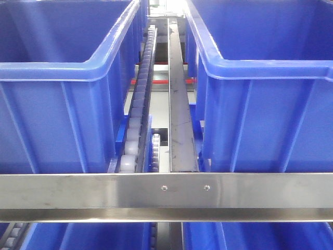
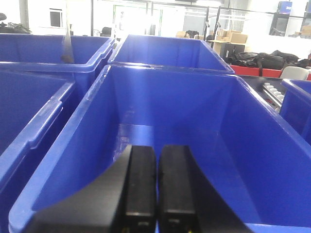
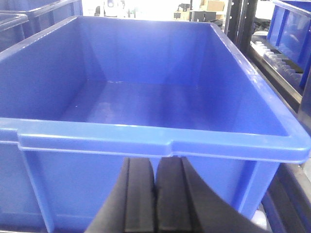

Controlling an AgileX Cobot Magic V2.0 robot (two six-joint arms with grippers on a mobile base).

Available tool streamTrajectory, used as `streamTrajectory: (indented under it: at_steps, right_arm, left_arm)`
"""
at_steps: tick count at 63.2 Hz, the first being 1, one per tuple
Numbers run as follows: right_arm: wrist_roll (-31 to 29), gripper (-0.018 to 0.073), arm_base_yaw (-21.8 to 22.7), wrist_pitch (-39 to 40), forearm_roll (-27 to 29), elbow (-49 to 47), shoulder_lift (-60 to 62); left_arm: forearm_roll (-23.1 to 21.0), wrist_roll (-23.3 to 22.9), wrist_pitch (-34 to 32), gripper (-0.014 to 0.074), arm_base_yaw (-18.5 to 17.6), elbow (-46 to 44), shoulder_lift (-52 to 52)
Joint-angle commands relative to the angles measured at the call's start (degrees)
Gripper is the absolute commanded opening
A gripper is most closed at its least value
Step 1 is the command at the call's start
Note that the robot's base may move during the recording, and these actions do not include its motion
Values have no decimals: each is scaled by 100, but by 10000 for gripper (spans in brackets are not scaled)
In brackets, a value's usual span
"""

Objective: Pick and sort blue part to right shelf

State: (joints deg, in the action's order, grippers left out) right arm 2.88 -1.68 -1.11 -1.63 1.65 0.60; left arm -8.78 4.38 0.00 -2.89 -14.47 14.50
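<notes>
The blue part is out of view in every frame. The front view looks onto the right shelf: a flat steel front rail (image 1: 166, 195), a white roller track (image 1: 139, 112) and two large open blue bins (image 1: 57, 83). My left gripper (image 2: 157, 150) is shut with nothing between its fingers, reaching over the near rim into an open blue bin (image 2: 204, 111) whose floor is bare. My right gripper (image 3: 155, 162) is shut and empty, just in front of the outer wall of another blue bin (image 3: 160, 141), below its rim.
A steel divider rail (image 1: 179, 104) runs back between the two bins, and the right one (image 1: 270, 88) fills that side. More blue bins (image 2: 43, 63) stand left of and behind the left gripper. A rack with rollers (image 3: 277, 63) stands right of the right gripper's bin.
</notes>
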Motion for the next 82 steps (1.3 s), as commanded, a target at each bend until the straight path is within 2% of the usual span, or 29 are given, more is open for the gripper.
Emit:
streamTrajectory:
  at_steps: [1, 33, 42, 47, 53, 64, 67, 69, 72, 79, 82]
  right_arm:
    - [-5, 64, 25, 533, 15, -110, 126]
    - [-5, 64, 25, 528, 14, -110, 126]
    - [-5, 64, 25, 528, 14, -110, 126]
    - [-5, 64, 25, 528, 14, -110, 126]
    - [-5, 64, 25, 528, 14, -110, 126]
    - [-5, 64, 25, 528, 14, -110, 126]
    - [-5, 64, 25, 528, 14, -110, 126]
    - [-5, 64, 25, 528, 14, -110, 126]
    - [-5, 64, 25, 528, 14, -110, 126]
    - [-5, 64, 25, 528, 14, -110, 126]
    - [-5, 64, 25, 528, 14, -110, 126]
  left_arm:
    - [-28, -22, -471, 123, 10, -154, 46]
    - [-28, -22, -484, 123, 10, -117, 46]
    - [44, -22, -560, 123, 75, 256, -19]
    - [78, -22, -637, 123, 209, 599, -303]
    - [98, -22, -637, 123, 207, 926, -720]
    - [809, -52, -625, 123, 220, 1337, -1416]
    - [915, -66, -680, 123, 180, 1491, -1627]
    - [916, -66, -951, 123, 146, 1634, -1624]
    - [976, -79, -683, 123, 91, 1608, -1613]
    - [1428, -536, -687, 123, 9, 1628, -1613]
    - [1497, -589, -687, 123, -29, 1628, -1613]
